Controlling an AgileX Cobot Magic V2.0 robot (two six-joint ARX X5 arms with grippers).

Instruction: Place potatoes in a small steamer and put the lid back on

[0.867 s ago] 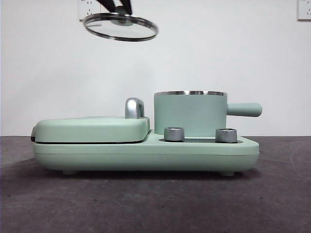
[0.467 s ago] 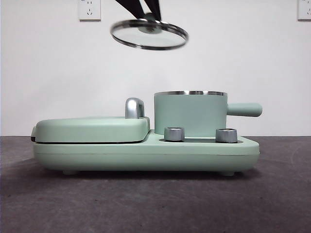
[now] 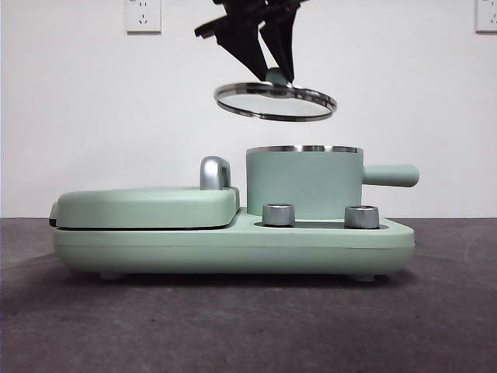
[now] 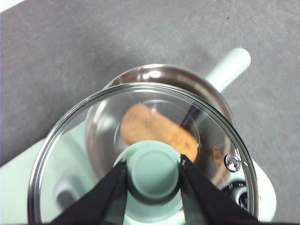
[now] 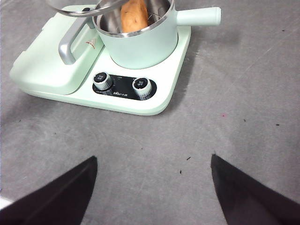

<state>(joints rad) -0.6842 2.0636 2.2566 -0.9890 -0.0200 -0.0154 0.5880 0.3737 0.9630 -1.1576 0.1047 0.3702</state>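
Griddle cover (image 3: pixel 147 207) sits flat on the left side of the base, out of the way. Moving right, the left gripper (image 3: pixel 273 76) hangs over the small steamer (image 3: pixel 304 183), pinched tight on the knob of the lid (image 3: pixel 276 101) — lid's in the air, tilted a bit and offset toward the griddle side of the rim. The potato (image 4: pixel 157 131) is already lying in the pot. I'd slide the lid a touch further over the handle side, level it, then lower straight down so the rim seats evenly — no dropping glass. The right gripper (image 5: pixel 152 187) waits well back, jaws spread wide, nothing in them.
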